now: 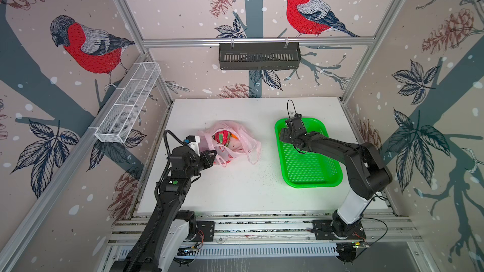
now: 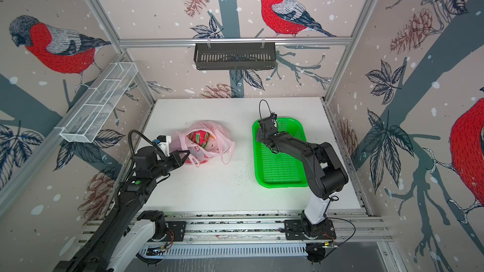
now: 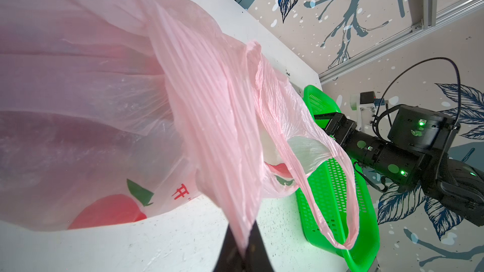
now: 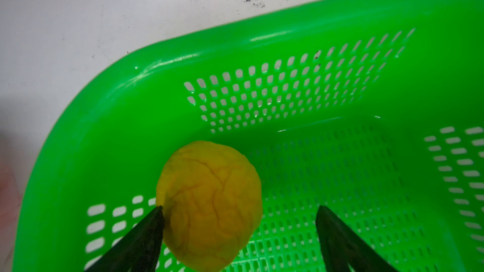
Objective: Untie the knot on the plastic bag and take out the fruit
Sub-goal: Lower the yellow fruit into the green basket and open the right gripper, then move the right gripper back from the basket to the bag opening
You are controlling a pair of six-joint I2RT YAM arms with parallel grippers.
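Left end effector (image 3: 243, 234): clenched on pleated edge of thin translucent pale pink plastic bag (image 3: 104, 100), film drawn taut above white table (image 3: 157, 244). Limp, light, slippery, tear-prone film; best pinched at bunched edge or loose handle loop (image 3: 350, 192) just beyond fingertips. No knot visible. Inside bag, ahead of left fingertips: magenta green-tipped dragon fruit (image 1: 221, 136). Right end effector (image 4: 239, 209): released, one finger at edge of round veined yellow fruit (image 4: 209, 205), other apart, inside bright green plastic mesh basket (image 4: 262, 48). Likely firm, prone to roll; grip across widest part.
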